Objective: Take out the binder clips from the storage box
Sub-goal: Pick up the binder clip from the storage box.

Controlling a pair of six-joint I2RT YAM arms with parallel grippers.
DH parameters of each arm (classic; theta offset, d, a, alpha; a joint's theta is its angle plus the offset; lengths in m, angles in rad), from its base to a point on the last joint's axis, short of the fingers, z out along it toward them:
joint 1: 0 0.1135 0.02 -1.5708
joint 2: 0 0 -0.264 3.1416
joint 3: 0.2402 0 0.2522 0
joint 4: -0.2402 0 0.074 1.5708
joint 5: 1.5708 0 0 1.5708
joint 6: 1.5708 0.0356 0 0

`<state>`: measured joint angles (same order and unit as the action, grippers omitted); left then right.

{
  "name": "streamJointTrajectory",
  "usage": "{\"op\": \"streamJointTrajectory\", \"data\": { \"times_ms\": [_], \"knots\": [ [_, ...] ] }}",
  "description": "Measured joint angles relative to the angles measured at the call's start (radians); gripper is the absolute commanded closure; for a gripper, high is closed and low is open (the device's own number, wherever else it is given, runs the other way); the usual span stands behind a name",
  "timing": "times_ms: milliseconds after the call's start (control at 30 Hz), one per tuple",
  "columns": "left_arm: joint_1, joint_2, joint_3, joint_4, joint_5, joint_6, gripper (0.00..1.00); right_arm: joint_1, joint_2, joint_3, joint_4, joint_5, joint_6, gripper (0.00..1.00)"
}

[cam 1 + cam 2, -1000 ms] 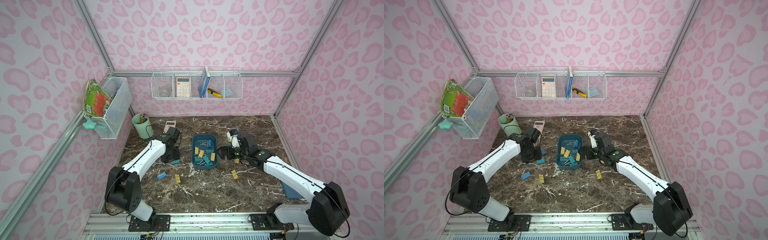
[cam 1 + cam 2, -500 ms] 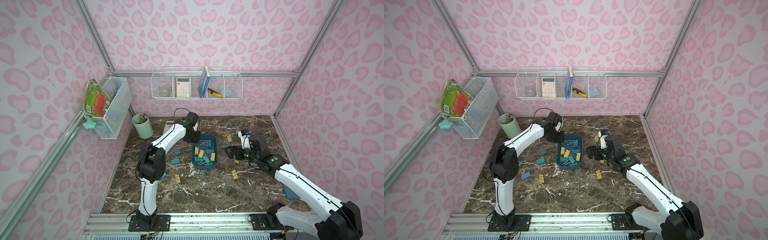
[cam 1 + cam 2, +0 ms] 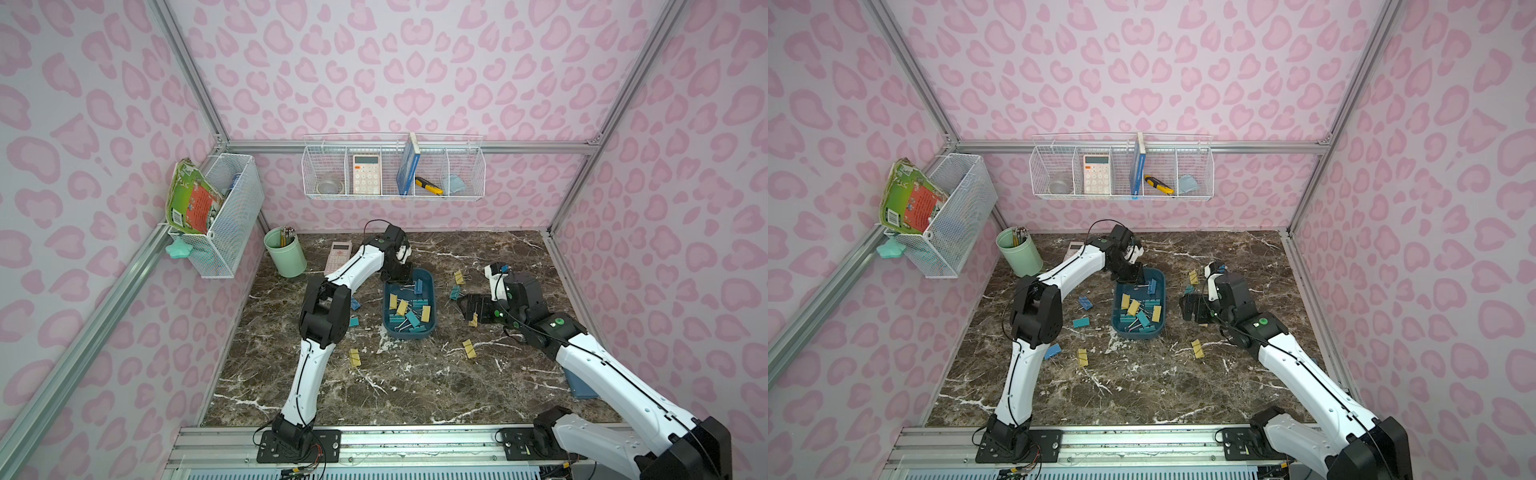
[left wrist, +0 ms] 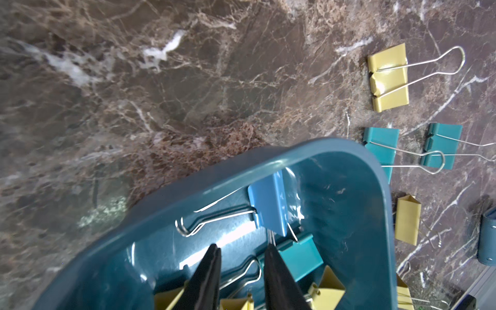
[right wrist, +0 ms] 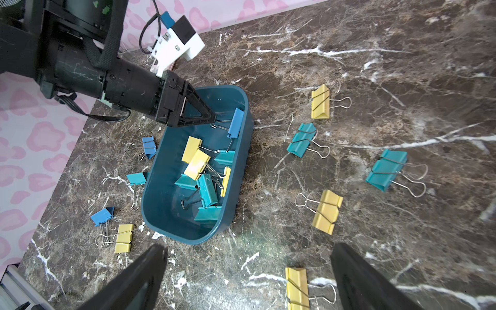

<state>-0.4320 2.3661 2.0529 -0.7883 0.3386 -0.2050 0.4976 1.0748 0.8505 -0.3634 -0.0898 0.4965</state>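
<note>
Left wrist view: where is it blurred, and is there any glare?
Left wrist view: the marble table is partly smeared, and white glare streaks the storage box floor; right wrist view: sharp, only the right tool is soft.

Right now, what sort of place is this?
Probably a staged office-desk test cell: pink-patterned walls on aluminium framing, a wire basket holding a calculator, a marble-look tabletop with a pencil cup.

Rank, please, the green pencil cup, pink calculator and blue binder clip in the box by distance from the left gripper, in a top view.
1. Blue binder clip, in the storage box, beside the left gripper.
2. Pink calculator, farther left.
3. Green pencil cup, back left corner.
</note>
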Motion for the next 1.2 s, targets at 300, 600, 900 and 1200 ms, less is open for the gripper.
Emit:
{"op": "streamJointTrajectory", "data": {
  "times_ms": [300, 600, 900, 1200],
  "knots": [
    [0.001, 0.045, 0.024, 0.008, 0.025, 0.025, 0.66, 0.0, 0.004, -0.006, -0.013, 0.0, 0.007, 0.01],
    [-0.001, 0.064, 0.013, 0.006, 0.036, 0.029, 0.66, 0.0, 0.008, -0.013, -0.011, -0.002, 0.008, 0.01],
    [-0.037, -0.032, -0.148, 0.036, 0.028, 0.017, 0.65, 0.0, 0.005, -0.034, 0.009, -0.013, 0.019, 0.01],
    [-0.037, -0.15, -0.272, 0.21, -0.012, -0.003, 0.46, 0.0, 0.005, -0.038, 0.028, -0.025, 0.019, 0.01]
  ]
}}
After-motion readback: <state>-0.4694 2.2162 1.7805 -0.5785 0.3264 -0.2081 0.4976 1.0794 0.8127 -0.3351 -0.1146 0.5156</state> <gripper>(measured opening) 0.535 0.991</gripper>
